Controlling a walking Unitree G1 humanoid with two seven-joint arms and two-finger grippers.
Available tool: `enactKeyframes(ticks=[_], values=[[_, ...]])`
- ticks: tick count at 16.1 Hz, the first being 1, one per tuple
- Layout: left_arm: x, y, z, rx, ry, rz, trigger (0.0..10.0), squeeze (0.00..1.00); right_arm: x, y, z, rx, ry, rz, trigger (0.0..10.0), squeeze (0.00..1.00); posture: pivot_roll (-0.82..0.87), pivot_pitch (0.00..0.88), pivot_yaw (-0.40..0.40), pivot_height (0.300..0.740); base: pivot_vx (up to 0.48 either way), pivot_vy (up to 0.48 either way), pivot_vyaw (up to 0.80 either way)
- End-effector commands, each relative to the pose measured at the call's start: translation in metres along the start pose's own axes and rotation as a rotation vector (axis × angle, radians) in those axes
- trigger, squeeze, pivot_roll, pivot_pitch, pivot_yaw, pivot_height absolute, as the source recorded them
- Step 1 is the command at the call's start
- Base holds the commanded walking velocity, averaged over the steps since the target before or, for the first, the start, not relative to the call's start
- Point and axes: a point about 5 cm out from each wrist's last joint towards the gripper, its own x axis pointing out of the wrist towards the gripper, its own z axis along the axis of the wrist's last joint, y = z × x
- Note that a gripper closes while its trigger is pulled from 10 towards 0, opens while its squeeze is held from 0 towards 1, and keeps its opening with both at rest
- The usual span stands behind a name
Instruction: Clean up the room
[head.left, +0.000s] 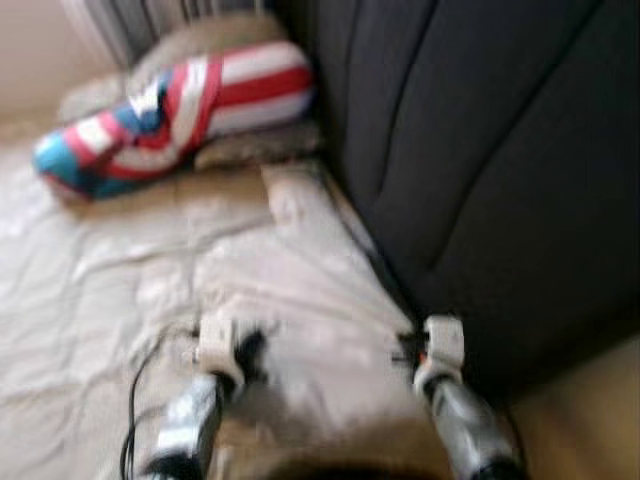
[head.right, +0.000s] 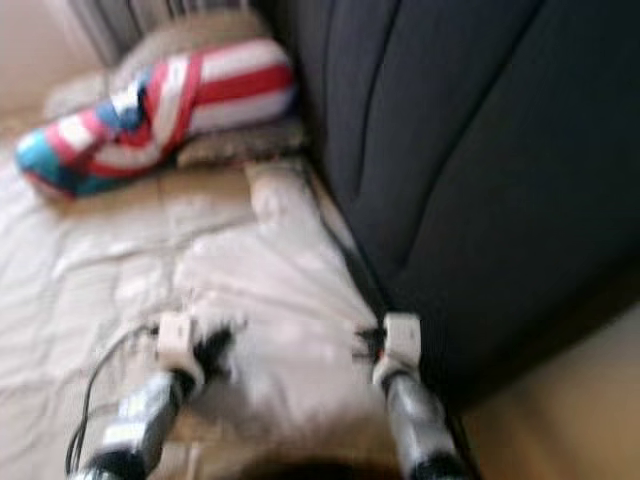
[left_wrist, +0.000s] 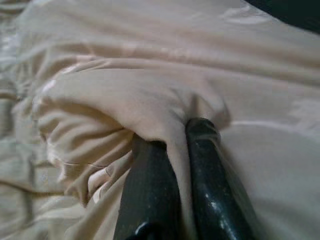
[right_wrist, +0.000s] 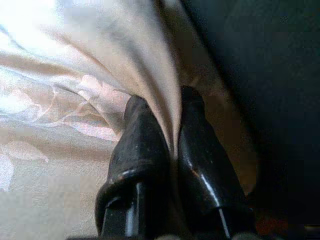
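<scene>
Pincers left (left_wrist: 172, 142) and right (right_wrist: 167, 120) each pinch the beige sheet (head.left: 300, 290) beside the dark headboard (head.left: 480, 150).

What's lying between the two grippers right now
A taut stretch of the cream bedsheet, seen in the eye views. The left gripper and right gripper each pinch a fold of it; nothing else lies between them.
</scene>
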Motion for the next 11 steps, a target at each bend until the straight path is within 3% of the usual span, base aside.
enactKeyframes(ticks=[1,6,11], values=[[0.0018,0.0123,0.0238,0.048,-0.101,0.036,10.0,0.0,-0.0022,-0.014,0.01,0.021,-0.065,-0.061,10.0,0.0,-0.06,0.09,-0.048,0.74,0.0,0.0,-0.78],[0.0022,0.0116,0.0231,0.048,-0.096,0.039,10.0,0.0,-0.0024,-0.0147,0.0092,0.021,-0.061,-0.067,10.0,0.0,-0.06,0.09,-0.047,0.74,0.0,0.0,-0.79],[0.0052,0.0087,0.0264,0.042,-0.097,0.048,10.0,0.0,-0.0019,-0.0148,0.0074,-0.003,-0.039,-0.07,10.0,0.0,-0.06,0.091,-0.043,0.74,0.0,0.0,0.0]])
